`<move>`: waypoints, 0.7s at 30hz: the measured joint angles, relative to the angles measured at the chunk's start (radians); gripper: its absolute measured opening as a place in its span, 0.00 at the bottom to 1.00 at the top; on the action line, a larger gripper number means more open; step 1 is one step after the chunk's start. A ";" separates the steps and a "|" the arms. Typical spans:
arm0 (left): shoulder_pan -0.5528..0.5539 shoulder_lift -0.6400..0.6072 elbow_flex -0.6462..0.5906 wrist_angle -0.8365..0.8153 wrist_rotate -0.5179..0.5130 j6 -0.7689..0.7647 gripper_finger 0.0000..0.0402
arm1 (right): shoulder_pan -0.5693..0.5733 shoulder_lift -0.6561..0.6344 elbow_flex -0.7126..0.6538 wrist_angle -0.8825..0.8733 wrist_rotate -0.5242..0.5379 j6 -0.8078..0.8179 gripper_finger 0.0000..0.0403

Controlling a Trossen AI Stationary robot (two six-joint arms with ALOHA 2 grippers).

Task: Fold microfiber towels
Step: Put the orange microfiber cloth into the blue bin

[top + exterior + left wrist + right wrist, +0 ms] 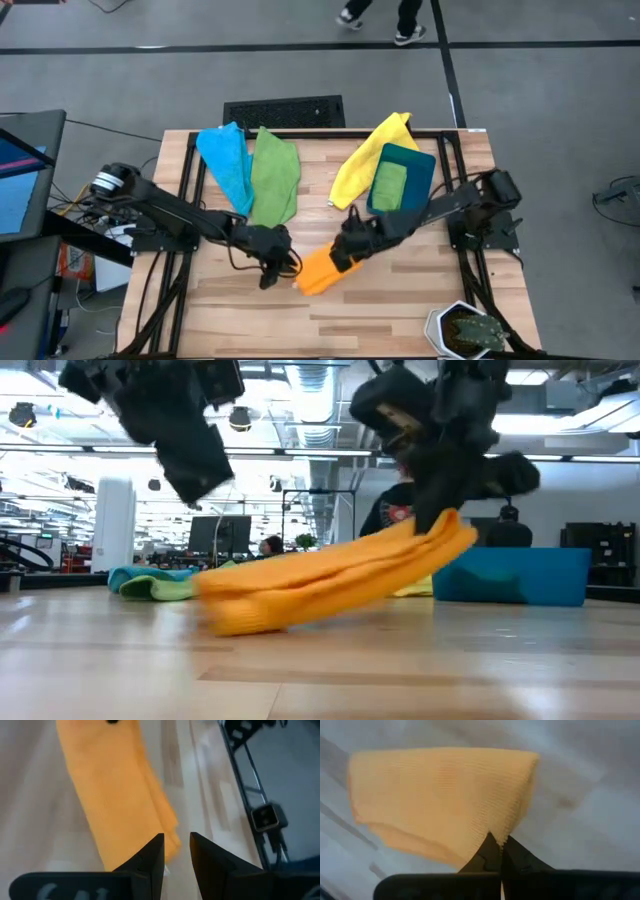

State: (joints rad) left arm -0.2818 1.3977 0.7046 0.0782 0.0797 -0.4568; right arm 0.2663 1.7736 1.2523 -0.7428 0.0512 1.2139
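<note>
No legible writing; orange towel (pixel 322 270) pinched.

My right gripper (pixel 348 252) sits at frame centre, pinching the folded towel (pixel 322 270); my left gripper (pixel 272 272) hangs just left of it, bin (pixel 420 175) upper right.

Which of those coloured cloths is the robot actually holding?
The orange towel: the right hand pinches one end, lifting it off the table. The blue, green and yellow ones lie untouched farther back.

Folded orange towel (pixel 322 270), one end raised off the table; blue towel (pixel 226 162), green towel (pixel 274 175) and yellow towel (pixel 366 155) lie crumpled behind it.
</note>
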 joint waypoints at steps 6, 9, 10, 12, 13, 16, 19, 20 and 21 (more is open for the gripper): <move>0.014 -0.170 0.000 -0.134 -0.136 0.056 0.21 | -0.123 -0.154 0.113 -0.274 0.070 -0.221 0.02; 0.014 -0.231 -0.001 -0.217 -0.216 0.081 0.21 | -0.210 -0.206 0.194 -0.423 0.113 -0.341 0.02; 0.015 -0.243 -0.001 -0.226 -0.233 0.086 0.21 | -0.240 -0.218 0.227 -0.462 0.126 -0.384 0.02; 0.016 -0.268 0.002 -0.277 -0.262 0.098 0.21 | -0.303 -0.247 0.294 -0.566 0.147 -0.468 0.02; 0.017 -0.275 -0.001 -0.300 -0.270 0.099 0.21 | -0.332 -0.251 0.329 -0.620 0.161 -0.515 0.02; 0.019 -0.291 -0.001 -0.355 -0.280 0.100 0.21 | -0.425 -0.257 0.431 -0.742 0.206 -0.641 0.02; 0.023 -0.292 0.000 -0.375 -0.290 0.100 0.21 | -0.505 -0.246 0.511 -0.814 0.275 -0.770 0.02; 0.024 -0.295 -0.002 -0.389 -0.298 0.100 0.21 | -0.534 -0.246 0.519 -0.834 0.294 -0.820 0.02; 0.024 -0.293 -0.002 -0.385 -0.302 0.100 0.21 | -0.557 -0.248 0.522 -0.826 0.298 -0.880 0.02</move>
State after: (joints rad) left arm -0.2577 1.1045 0.7029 -0.3070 -0.2224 -0.3566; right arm -0.2904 1.5261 1.7744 -1.5687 0.3495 0.3343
